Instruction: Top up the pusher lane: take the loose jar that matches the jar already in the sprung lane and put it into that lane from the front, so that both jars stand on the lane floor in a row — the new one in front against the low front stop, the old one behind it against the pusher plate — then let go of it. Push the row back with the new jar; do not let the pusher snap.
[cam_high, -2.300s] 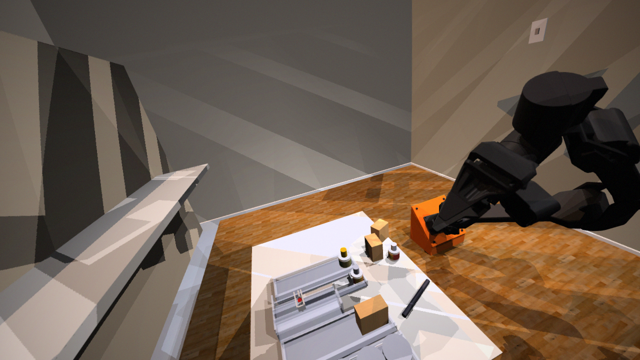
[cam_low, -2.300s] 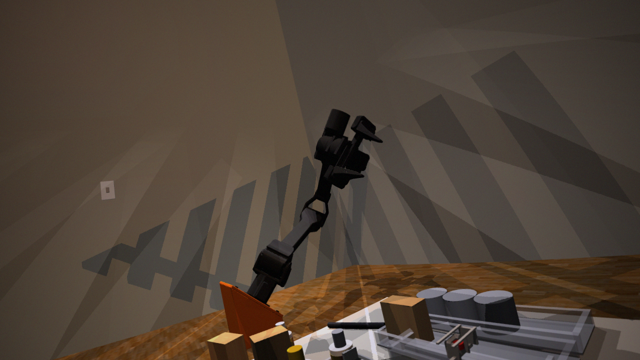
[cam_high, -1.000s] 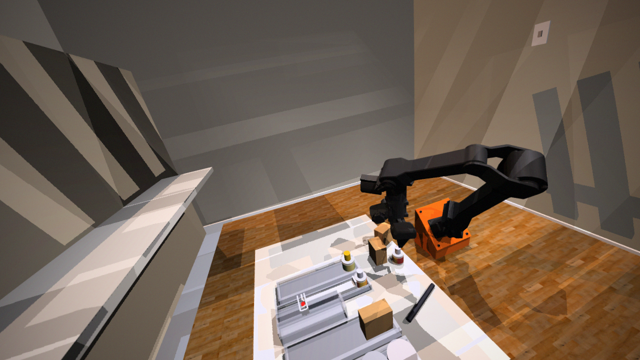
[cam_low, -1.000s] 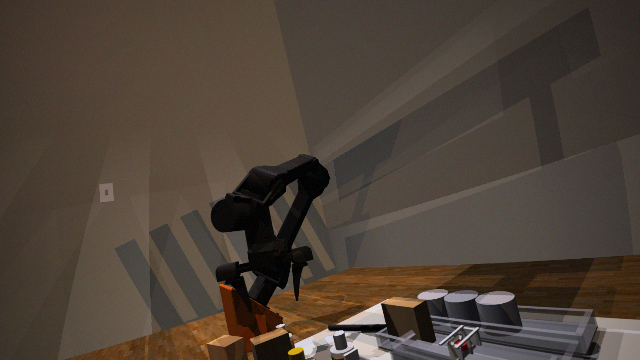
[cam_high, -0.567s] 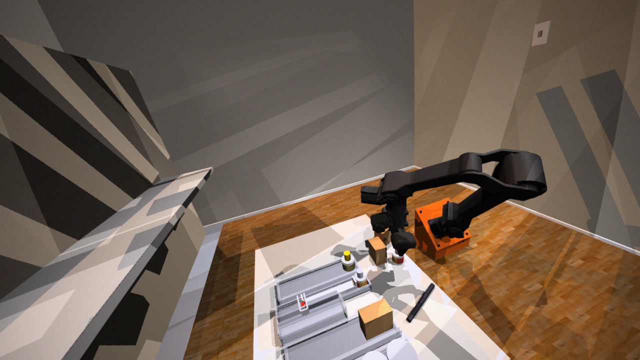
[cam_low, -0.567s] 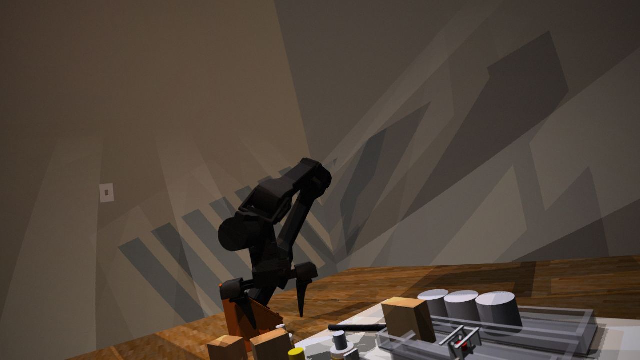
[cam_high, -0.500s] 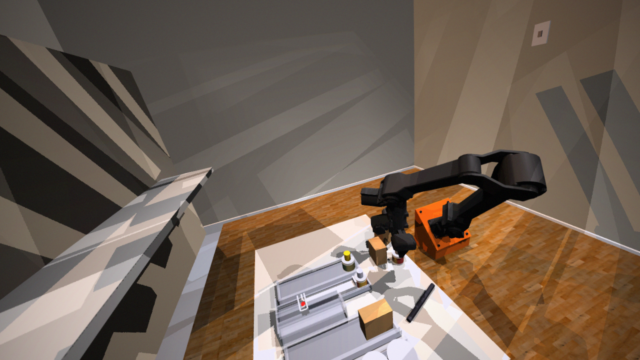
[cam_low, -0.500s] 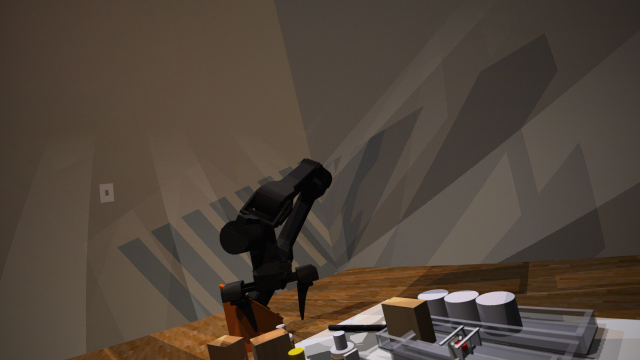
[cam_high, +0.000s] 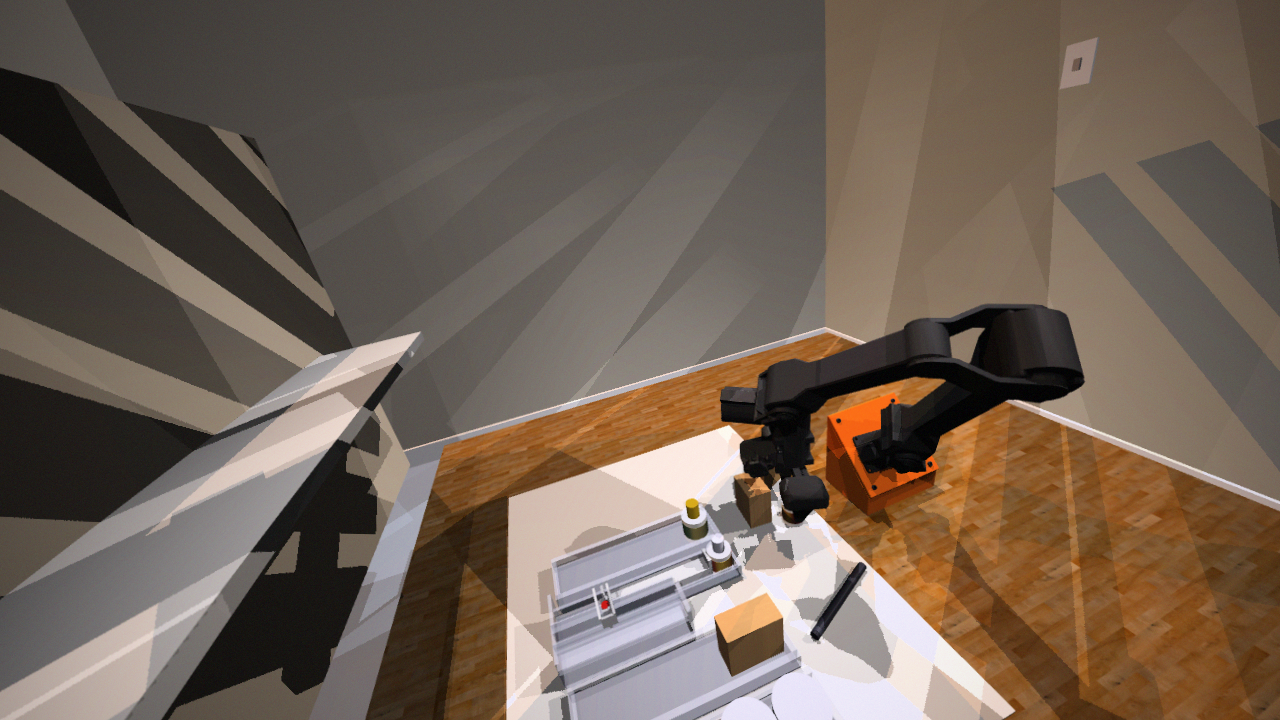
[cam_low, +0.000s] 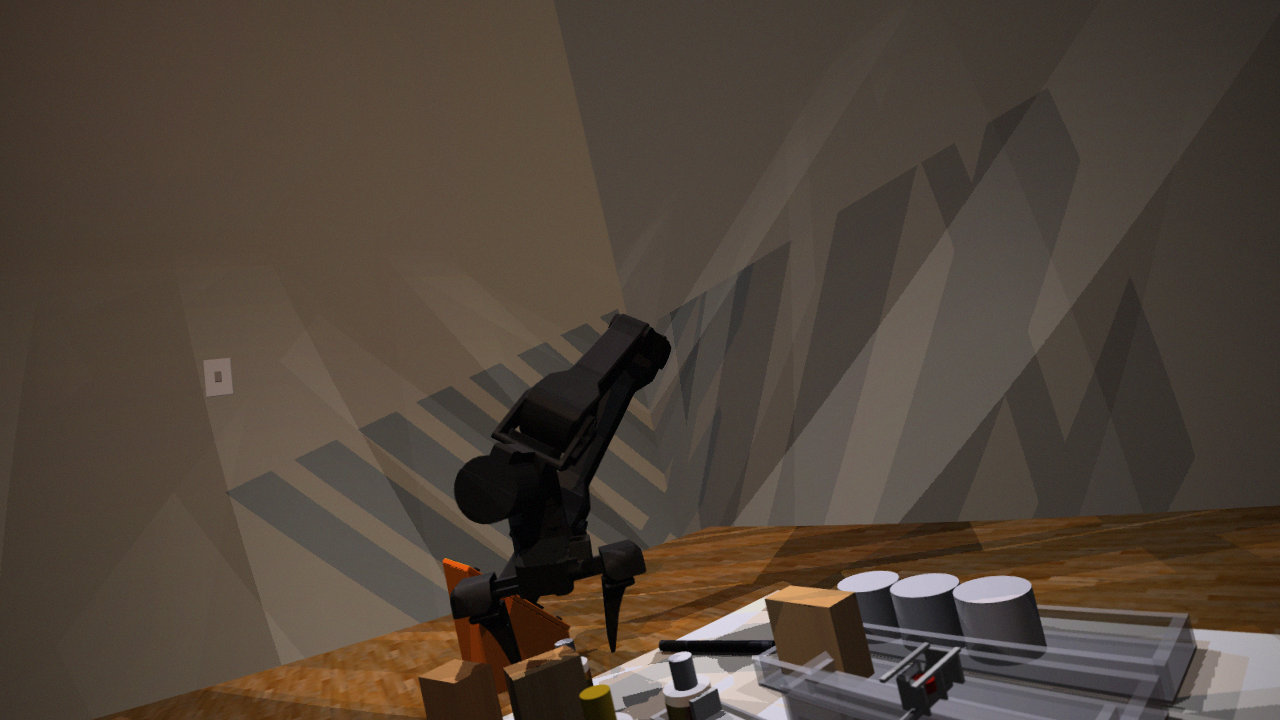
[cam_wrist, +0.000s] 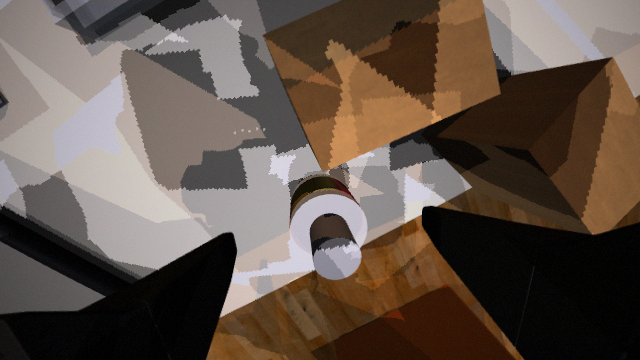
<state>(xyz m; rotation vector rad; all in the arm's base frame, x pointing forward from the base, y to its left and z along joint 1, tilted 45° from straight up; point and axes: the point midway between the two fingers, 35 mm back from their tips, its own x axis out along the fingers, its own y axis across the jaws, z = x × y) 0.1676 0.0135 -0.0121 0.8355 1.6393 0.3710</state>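
In the top view, left to right: the lane jar (cam_high: 718, 558) (cam_low: 682, 693) waits at the front; the wooden block (cam_high: 754, 501) (cam_low: 546, 687) (cam_wrist: 390, 85) crowds my approach; my hand (cam_high: 776, 501) (cam_low: 564, 655) (cam_wrist: 331, 228), wide open and empty, hangs over the loose jar (cam_high: 791, 516) (cam_wrist: 354, 212) near the worktop (cam_high: 948, 676) (cam_wrist: 165, 235) edge. I should descend straight, centred, then close gently; the dark rod's (cam_high: 838, 600) (cam_low: 716, 646) (cam_wrist: 65, 250) side looks roomier.

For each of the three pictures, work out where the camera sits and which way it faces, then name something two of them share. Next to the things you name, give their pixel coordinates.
Top: high beside the table (cam_high: 617, 470), looking down across it; nearly the whole arm shows.
Exterior: low at the table's edge, facing the arm and walls; arm and open gripper (cam_low: 559, 646) show.
Wrist: on the arm, looking down between two black fingers at a white-capped jar (cam_wrist: 337, 260).
Top and exterior share the black rod (cam_high: 838, 601) (cam_low: 716, 646).
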